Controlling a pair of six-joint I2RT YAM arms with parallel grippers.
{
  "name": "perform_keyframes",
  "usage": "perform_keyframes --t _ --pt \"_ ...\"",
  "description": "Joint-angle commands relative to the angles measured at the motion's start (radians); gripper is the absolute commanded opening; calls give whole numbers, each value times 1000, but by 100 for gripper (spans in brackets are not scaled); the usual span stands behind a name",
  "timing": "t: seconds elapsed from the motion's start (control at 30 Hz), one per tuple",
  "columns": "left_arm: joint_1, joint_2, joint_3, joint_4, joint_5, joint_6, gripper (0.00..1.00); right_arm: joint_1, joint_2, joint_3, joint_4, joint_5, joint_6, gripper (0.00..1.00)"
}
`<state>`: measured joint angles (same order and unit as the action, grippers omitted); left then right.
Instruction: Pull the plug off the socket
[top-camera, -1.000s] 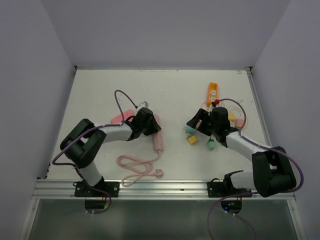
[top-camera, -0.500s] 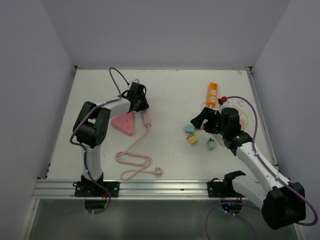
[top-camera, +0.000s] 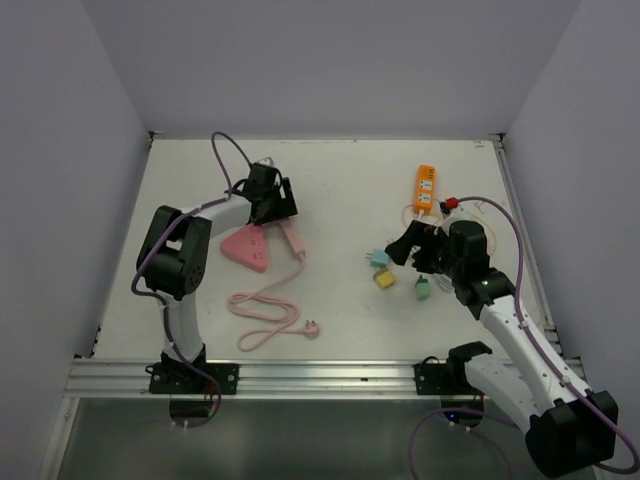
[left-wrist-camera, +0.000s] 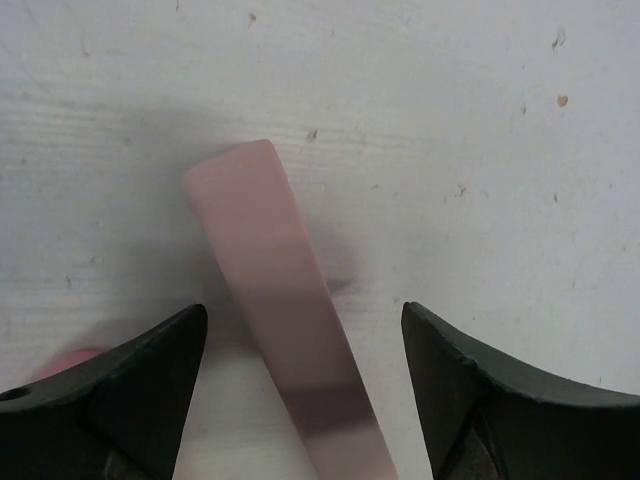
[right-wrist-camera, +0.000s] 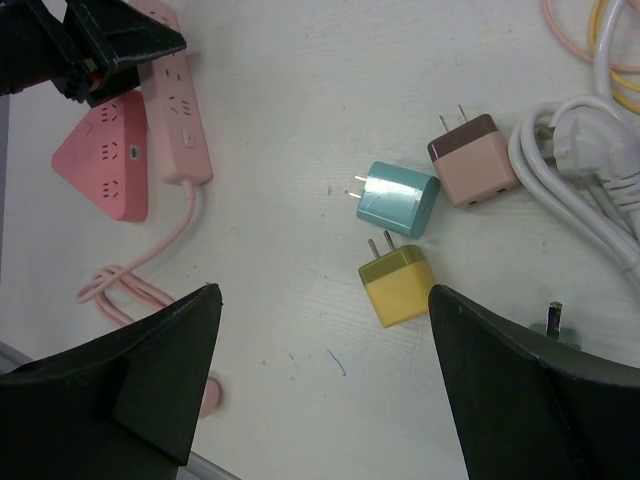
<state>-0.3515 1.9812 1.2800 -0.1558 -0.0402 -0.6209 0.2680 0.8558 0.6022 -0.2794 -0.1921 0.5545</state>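
Observation:
A long pink socket strip (top-camera: 292, 238) lies flat on the table, its cord curling to a pink plug end (top-camera: 313, 328). My left gripper (top-camera: 272, 205) hovers over the strip's far end. In the left wrist view that gripper (left-wrist-camera: 303, 310) is open, and the strip (left-wrist-camera: 260, 250) passes between the jaws without touching either. A pink triangular socket (top-camera: 247, 248) lies just left of the strip. My right gripper (right-wrist-camera: 323, 290) is open over bare table beside a yellow plug (right-wrist-camera: 398, 285) and a teal plug (right-wrist-camera: 398, 198). No plug shows in any socket.
A brown-and-pink plug (right-wrist-camera: 472, 157) and a thick white cable (right-wrist-camera: 580, 170) lie right of the teal one, and a green plug (top-camera: 423, 289) lies nearer the front. An orange socket strip (top-camera: 425, 189) sits at the back right. Walls enclose the table on three sides.
The left arm swung the pink strip back and to the left, uncovering the triangular socket, then opened and let go. The right gripper rose and opened wider.

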Motion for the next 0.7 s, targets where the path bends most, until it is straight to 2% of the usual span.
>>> perform_keyframes --t 0.0,0.33,0.5,0.67 --pt "5 -105 -70 -73 19 43 83 -3 -29 54 -38 8 -33 89" --pt "-66 -452 -226 -169 -32 70 85 -1 -83 76 -98 31 -54 89" --pt "-176 -636 -388 -223 -76 1 85 -3 -107 70 -125 42 -62 89" --pt "-318 -767 -547 -266 -59 -137 76 -1 -144 64 -153 48 -65 89"
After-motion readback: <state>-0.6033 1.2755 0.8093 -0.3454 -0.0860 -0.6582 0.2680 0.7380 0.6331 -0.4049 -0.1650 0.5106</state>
